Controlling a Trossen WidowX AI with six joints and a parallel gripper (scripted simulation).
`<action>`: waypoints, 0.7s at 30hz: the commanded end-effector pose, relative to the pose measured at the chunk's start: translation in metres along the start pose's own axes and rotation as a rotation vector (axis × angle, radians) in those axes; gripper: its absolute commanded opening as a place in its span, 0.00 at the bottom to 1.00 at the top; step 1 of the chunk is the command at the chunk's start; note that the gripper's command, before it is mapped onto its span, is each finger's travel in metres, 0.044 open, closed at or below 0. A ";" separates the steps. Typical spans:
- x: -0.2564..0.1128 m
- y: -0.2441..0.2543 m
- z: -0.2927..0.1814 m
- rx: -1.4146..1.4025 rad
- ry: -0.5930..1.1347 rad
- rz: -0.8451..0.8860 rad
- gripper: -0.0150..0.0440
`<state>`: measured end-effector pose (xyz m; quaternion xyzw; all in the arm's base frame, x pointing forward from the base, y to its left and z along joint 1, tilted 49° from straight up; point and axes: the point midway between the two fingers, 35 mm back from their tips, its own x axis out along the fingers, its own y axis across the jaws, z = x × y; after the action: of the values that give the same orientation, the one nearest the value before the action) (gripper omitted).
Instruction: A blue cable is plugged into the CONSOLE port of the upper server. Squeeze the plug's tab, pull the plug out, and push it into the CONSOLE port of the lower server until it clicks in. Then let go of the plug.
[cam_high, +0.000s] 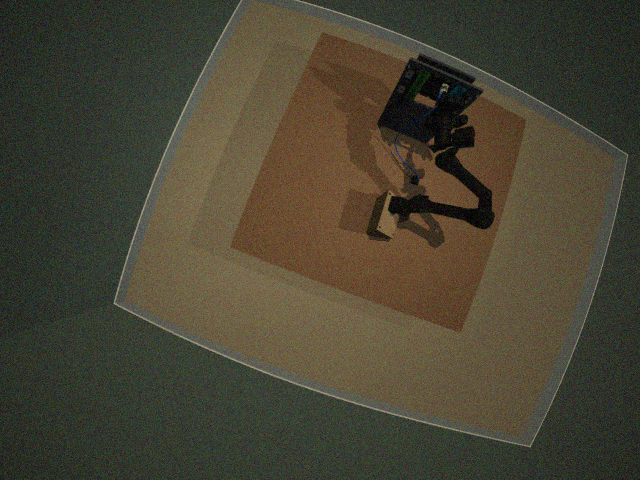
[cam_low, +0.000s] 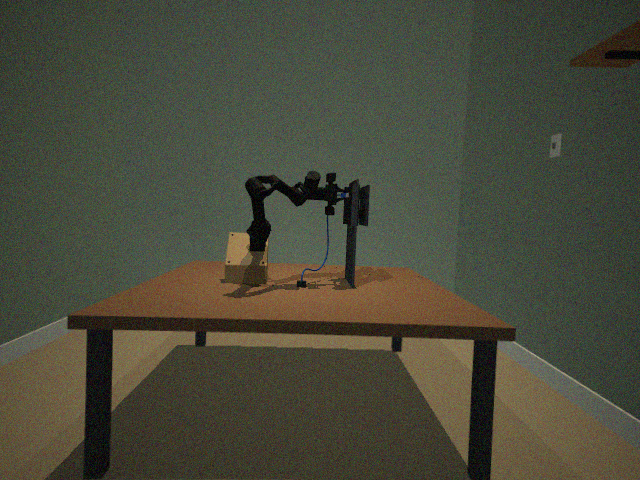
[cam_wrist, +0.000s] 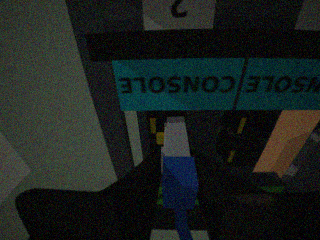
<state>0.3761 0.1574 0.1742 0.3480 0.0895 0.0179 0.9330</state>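
The blue plug (cam_low: 343, 195) (cam_wrist: 179, 175) with its pale front is between the fingers of my gripper (cam_low: 344, 196) (cam_wrist: 175, 155), which is shut on it in front of the rack panel (cam_high: 400, 119) (cam_low: 351, 248). In the wrist view much of the pale front shows beneath an upside-down CONSOLE label (cam_wrist: 175, 98). Whether its tip is still inside the port is too dark to tell. A second CONSOLE label (cam_wrist: 280, 98) is to the right, with dark ports below it. The blue cable (cam_high: 397, 149) (cam_low: 327, 240) (cam_wrist: 183, 225) hangs down from the plug.
The cable ends at a small black block (cam_high: 415, 179) (cam_low: 301, 283) on the wooden table (cam_high: 310, 206) (cam_low: 289, 307). The arm stands on a pale box (cam_high: 383, 222) (cam_low: 237, 250). In the wrist view an orange surface (cam_wrist: 286, 145) shows at the right.
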 end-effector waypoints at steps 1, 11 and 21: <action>-0.003 0.001 -0.001 0.006 0.000 0.002 0.25; -0.010 0.001 -0.003 0.006 0.000 0.001 0.25; -0.017 0.001 -0.006 0.006 0.001 0.001 0.25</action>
<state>0.3611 0.1591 0.1724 0.3478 0.0901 0.0175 0.9331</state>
